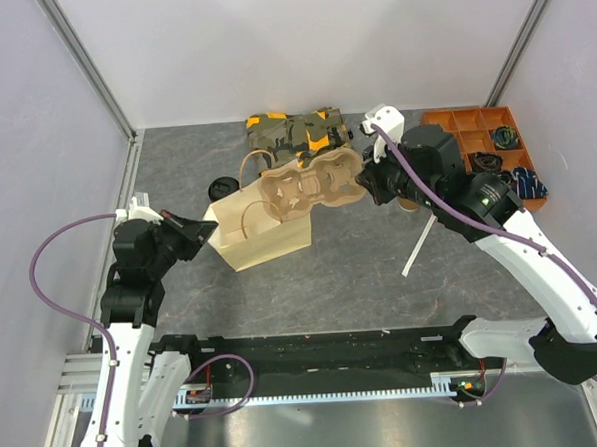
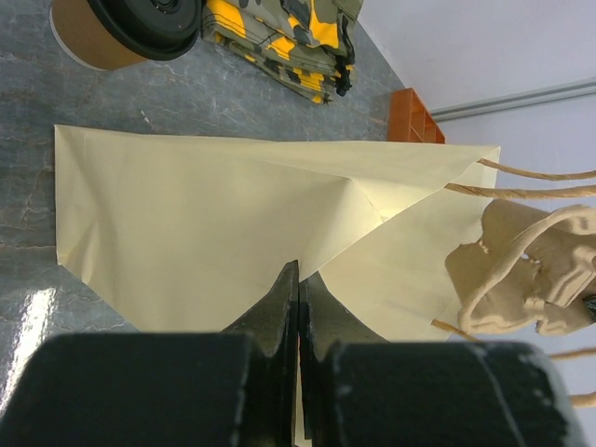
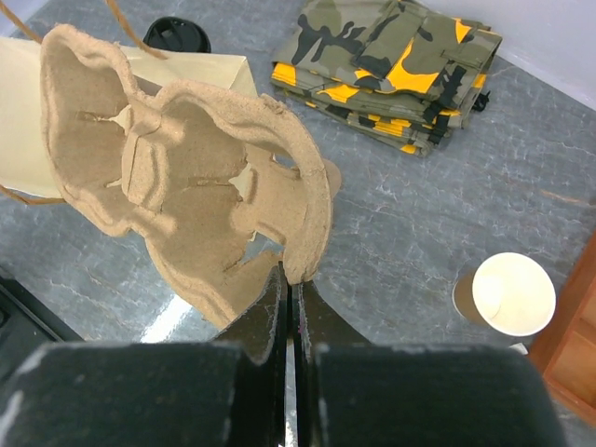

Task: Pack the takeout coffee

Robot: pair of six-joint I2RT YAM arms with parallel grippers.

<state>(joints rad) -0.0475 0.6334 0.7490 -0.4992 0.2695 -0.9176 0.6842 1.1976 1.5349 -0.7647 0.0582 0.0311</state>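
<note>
The grey, marble-patterned table (image 1: 332, 282) is the floor of a booth. Plain pale walls close it: the far wall (image 1: 309, 43), the left wall (image 1: 23, 118), the right wall (image 1: 580, 59). An aluminium post (image 1: 88, 64) stands in the far left corner, another post (image 1: 527, 31) in the far right. Light reflects brightly on the tabletop.

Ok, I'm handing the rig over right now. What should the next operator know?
Left gripper: shut, pinching an edge of the paper bag, which stands upright on the table.
Right gripper: shut on the rim of the cup carrier, held tilted at the bag's handle end; both its holes are empty.
Lidded coffee cup: on the table just beyond the bag, not held.
Lidless cup: on the table near the right arm.
Done: bag and carrier are gripped.
Left: the carrier is not clearly inside the bag, and the coffee is not yet packed.
</note>
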